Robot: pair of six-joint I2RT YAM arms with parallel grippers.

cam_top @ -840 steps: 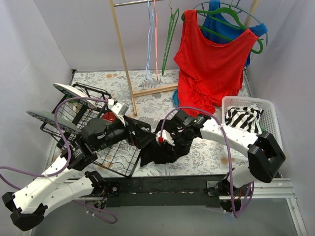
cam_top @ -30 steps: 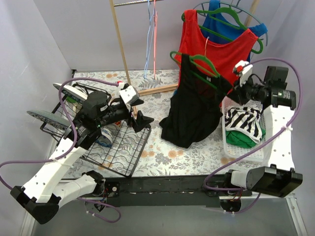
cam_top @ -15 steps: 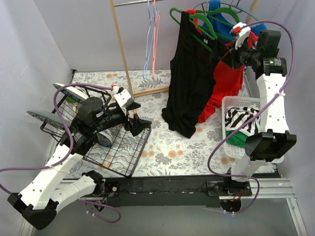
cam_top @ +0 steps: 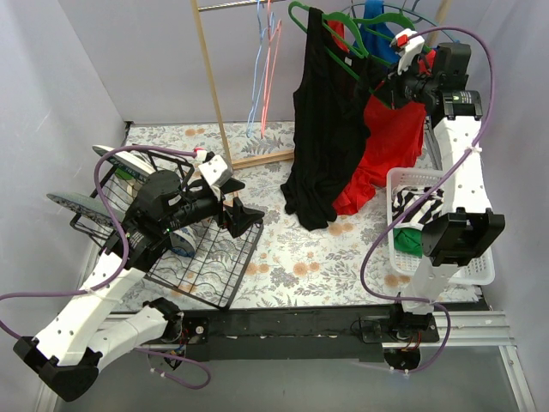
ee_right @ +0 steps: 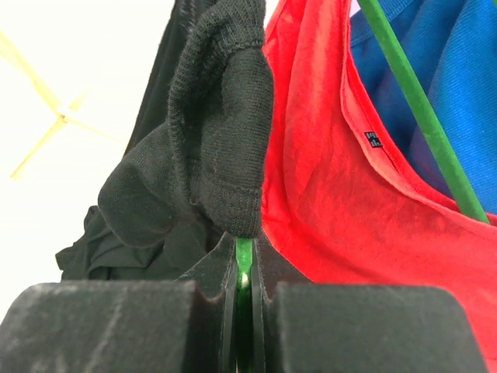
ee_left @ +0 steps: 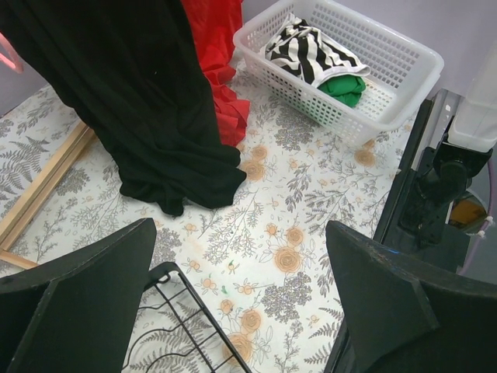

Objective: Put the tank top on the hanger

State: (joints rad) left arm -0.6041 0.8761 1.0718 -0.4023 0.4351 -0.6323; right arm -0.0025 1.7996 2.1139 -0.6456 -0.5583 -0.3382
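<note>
The right gripper (ee_right: 245, 287), squeezing the green plastic hanger (ee_right: 244, 255), has lifted the soft black tank top (cam_top: 322, 129), now on it, up beside the red tank top (cam_top: 390, 137); the left gripper (ee_left: 241, 303) is wide open.

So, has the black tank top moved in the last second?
Yes. The black tank top has risen and gone back: its green hanger now sits near the wooden rack post's top, well above the white basket.

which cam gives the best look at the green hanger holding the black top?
Top external: the hanger shows hook and arm, tank top draped on it. Right wrist: only a green sliver pinched in the right gripper. Left wrist: just the top's hem, no hanger.
</note>
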